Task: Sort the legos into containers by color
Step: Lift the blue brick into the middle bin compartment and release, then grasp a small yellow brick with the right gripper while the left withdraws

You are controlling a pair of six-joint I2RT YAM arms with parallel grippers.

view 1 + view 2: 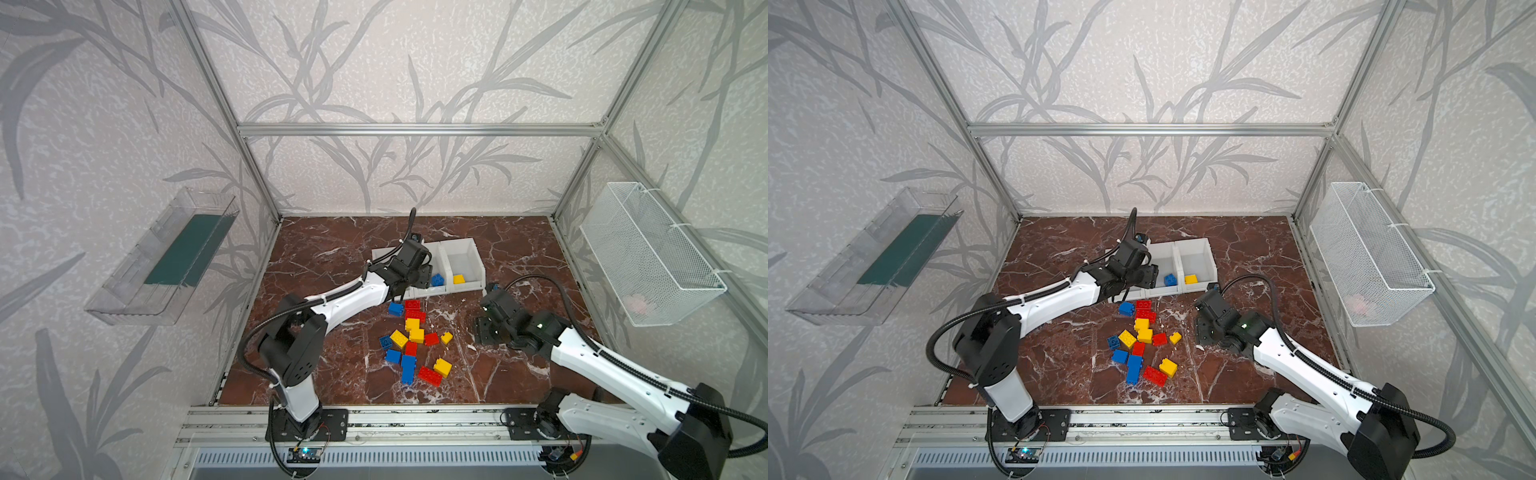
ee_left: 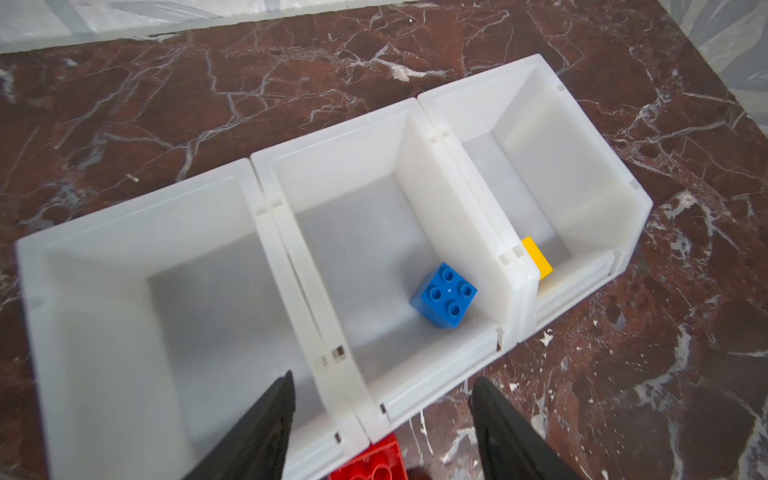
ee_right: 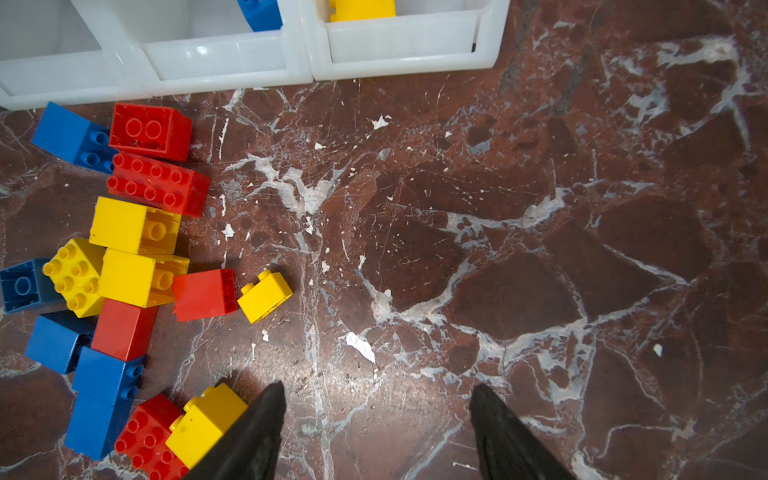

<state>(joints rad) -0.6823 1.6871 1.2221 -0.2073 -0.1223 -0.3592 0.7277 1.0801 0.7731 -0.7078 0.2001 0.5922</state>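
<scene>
Right jaws: released, empty, poised over bare red-brown marble table [image 3: 498,249] to the right of the loose pile of plastic bricks [image 1: 413,345].

Nearest target: small yellow two-stud plastic brick [image 3: 266,296], lying between these jaws and the pile. Its long axis runs oblique to the jaw line, so a wrist turn is probably required. A red square brick [image 3: 204,294] sits just beside it on the pile side; the opposite side is open table.

Destination: rightmost white plastic bin [image 3: 399,41], already holding a yellow brick [image 1: 458,279].

Left jaws: released, empty, over the bin row's front edge.
</scene>
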